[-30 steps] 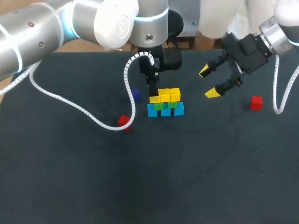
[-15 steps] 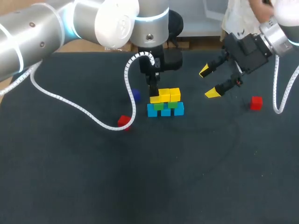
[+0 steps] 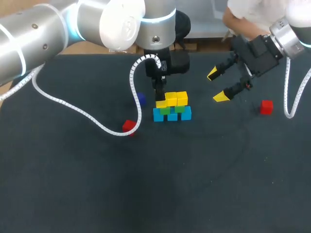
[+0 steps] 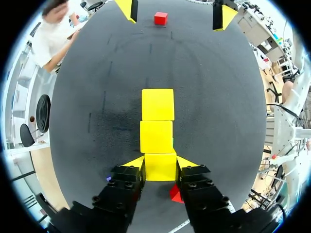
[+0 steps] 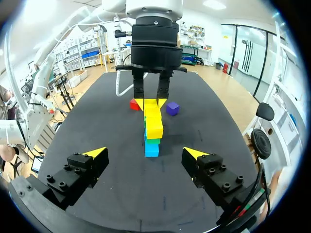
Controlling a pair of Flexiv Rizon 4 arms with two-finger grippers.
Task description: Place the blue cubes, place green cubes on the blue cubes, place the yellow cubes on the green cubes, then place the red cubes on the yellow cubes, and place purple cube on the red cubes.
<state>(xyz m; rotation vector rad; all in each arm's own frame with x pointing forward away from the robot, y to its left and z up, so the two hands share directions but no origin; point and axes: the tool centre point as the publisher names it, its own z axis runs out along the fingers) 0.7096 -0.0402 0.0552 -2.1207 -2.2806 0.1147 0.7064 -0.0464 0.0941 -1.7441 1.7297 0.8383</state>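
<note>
Across a dark matte surface [image 3: 204, 184], the left arm [image 3: 43, 34] hung over a cube stack [image 3: 172, 108] near the middle, blue cubes [image 3: 172, 116] below, green cubes [image 3: 165, 110] on them, yellow cubes [image 3: 176, 98] on top, with the left fingers [image 3: 158, 94] closed on the end yellow cube [image 4: 160, 166], while the right fingers [image 3: 217, 86] hung wide open and empty near the stack. That gripped cube looked to overhang the green layer, so releasing it might tip it off, or the fingers, on opening, might drag its yellow neighbours askew. One red cube [image 3: 128, 125], a second red cube [image 3: 266, 107] and the purple cube [image 3: 140, 98] lay loose, apart from the stack.
</note>
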